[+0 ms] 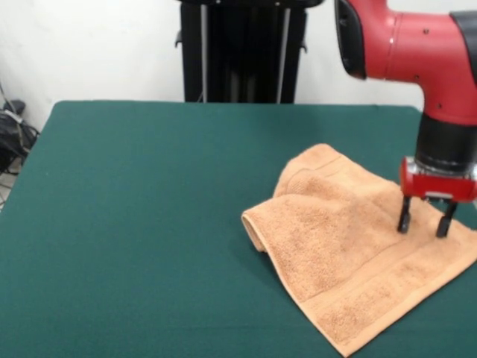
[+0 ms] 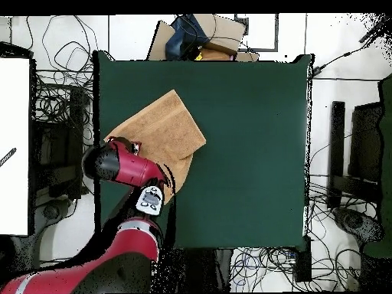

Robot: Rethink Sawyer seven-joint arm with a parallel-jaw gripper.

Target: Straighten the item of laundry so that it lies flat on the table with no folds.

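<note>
A small orange-tan towel [image 1: 350, 246] lies on a big green table [image 1: 141, 224]. In the front view it sits near the table's right edge, and its lowest corner comes close to the table's near edge. It is not flat. The left part is folded over onto itself, so there is a thick rolled edge on that side. There is also a soft hump near the top corner. The rest of the cloth spreads out toward the right and looks smoother. A woven band runs along the lower sides.

The red and black arm [image 1: 425, 52] comes down over the right part of the towel. Its claw [image 1: 426, 224] points straight down. The two black fingers [image 1: 405, 215] stand apart with a gap between them, so the claw is open. The tips are right at the cloth. They may be touching it, but that is hard to tell from this side. Nothing is pinched between them.

In the overhead view the towel [image 2: 157, 126] is by the table's [image 2: 253, 153] left edge, about halfway along it. One corner lies just inside that edge. The top layer looks like a tilted square, and a darker layer shows under it on the lower right. The arm [image 2: 126, 164] covers the lower part of the towel, so the claw's fingers are hidden there.

The rest of the green top is bare.
</note>
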